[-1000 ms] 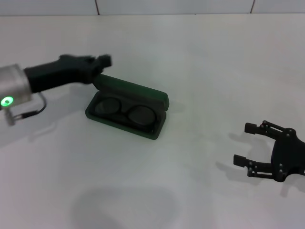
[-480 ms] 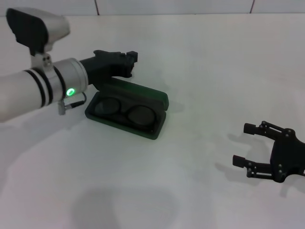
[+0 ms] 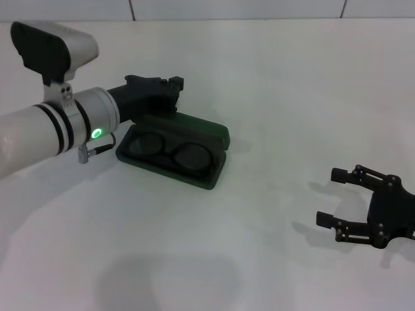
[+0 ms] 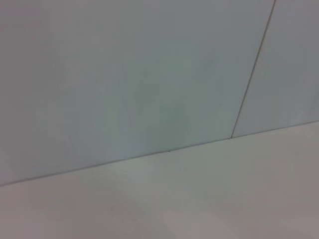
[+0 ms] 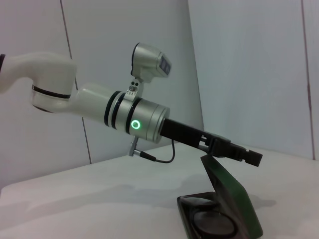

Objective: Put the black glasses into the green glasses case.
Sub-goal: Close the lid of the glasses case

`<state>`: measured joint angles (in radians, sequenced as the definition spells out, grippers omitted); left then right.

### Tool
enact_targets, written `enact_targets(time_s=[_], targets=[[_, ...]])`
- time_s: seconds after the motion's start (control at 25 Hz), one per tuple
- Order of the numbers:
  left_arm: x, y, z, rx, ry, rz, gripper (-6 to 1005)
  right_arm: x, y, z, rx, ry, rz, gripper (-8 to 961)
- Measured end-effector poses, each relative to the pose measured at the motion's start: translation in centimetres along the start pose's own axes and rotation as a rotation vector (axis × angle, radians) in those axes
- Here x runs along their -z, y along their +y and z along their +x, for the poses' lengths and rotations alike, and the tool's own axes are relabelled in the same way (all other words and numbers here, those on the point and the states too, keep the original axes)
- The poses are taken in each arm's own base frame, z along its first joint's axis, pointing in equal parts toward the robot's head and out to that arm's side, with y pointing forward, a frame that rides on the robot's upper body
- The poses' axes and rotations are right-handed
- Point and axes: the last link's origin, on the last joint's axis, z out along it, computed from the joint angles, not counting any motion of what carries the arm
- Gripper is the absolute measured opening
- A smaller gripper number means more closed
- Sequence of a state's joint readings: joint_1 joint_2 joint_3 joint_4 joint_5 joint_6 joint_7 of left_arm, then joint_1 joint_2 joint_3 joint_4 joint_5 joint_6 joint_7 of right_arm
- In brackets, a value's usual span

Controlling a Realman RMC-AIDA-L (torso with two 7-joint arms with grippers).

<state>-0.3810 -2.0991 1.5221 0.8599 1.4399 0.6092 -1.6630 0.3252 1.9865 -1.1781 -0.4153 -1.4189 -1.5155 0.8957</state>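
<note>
The green glasses case (image 3: pixel 194 127) lies open left of the table's middle, its lid (image 5: pixel 233 196) partly raised. The black glasses (image 3: pixel 170 150) rest inside on the dark lining, lenses up; one lens (image 5: pixel 214 224) shows in the right wrist view. My left gripper (image 3: pixel 170 87) reaches in from the left, shut, and sits right at the lid's top rear edge. In the right wrist view the left gripper (image 5: pixel 246 157) sticks out just above that edge. My right gripper (image 3: pixel 329 195) rests open and empty at the near right, far from the case.
The case stands on a white table (image 3: pixel 272 84), with a pale panelled wall (image 4: pixel 149 74) behind it. The left arm's silver forearm (image 3: pixel 45 129) with its green light crosses the table's left side.
The left arm swung in over the left side and its gripper moved right along the lid, then dropped slightly. The lid stays raised at about the same angle. The right gripper stayed put.
</note>
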Motion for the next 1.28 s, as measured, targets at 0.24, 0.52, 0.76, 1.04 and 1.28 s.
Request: enact_targets(time_s=[0.24, 0.52, 0.76, 1.04, 1.28], targets=[[0.2, -0.3, -0.9, 0.010, -0.022, 0.005, 69, 0.0, -0.1, 0.0, 0.000, 0.002, 0.005, 872], [0.7, -0.3, -1.6, 0.000, -0.027, 0.006, 76, 0.0, -0.1, 0.1, 0.000, 0.004, 0.006, 872], [1.4, -0.5, -2.7, -0.018, -0.036, 0.010, 82, 0.0, -0.1, 0.1, -0.003, 0.005, 0.006, 872], [2.5, -0.4, -3.8, -0.040, 0.021, -0.013, 89, -0.2, -0.3, -0.2, 0.000, 0.003, 0.001, 872], [2.8, -0.3, -4.7, -0.048, 0.054, -0.022, 94, -0.4, -0.3, -0.3, 0.001, 0.001, -0.002, 872]])
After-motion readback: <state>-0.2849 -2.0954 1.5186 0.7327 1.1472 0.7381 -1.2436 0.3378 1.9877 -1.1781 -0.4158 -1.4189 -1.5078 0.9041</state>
